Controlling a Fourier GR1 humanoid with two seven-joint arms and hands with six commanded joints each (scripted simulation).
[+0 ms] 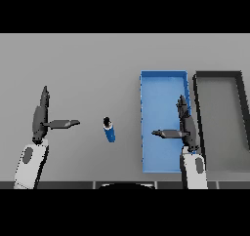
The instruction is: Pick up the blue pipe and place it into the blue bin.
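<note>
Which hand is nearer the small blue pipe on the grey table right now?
Left. The left hand is just left of the small blue pipe, thumb tip pointing at it; the right hand sits farther right, over the blue bin.

Single view, from the robot's head, pitched steeply down onto the grey table [73,59]. Faces forward and away from the body: far table edge toward the top, near edge at the bottom. Set at moderate range, wide enough to take in both forearms rising from the lower edge, left hand [41,115] at view left, right hand [185,125] at view right, over the blue bin [161,84]. No second view, so no overlap to note
</note>
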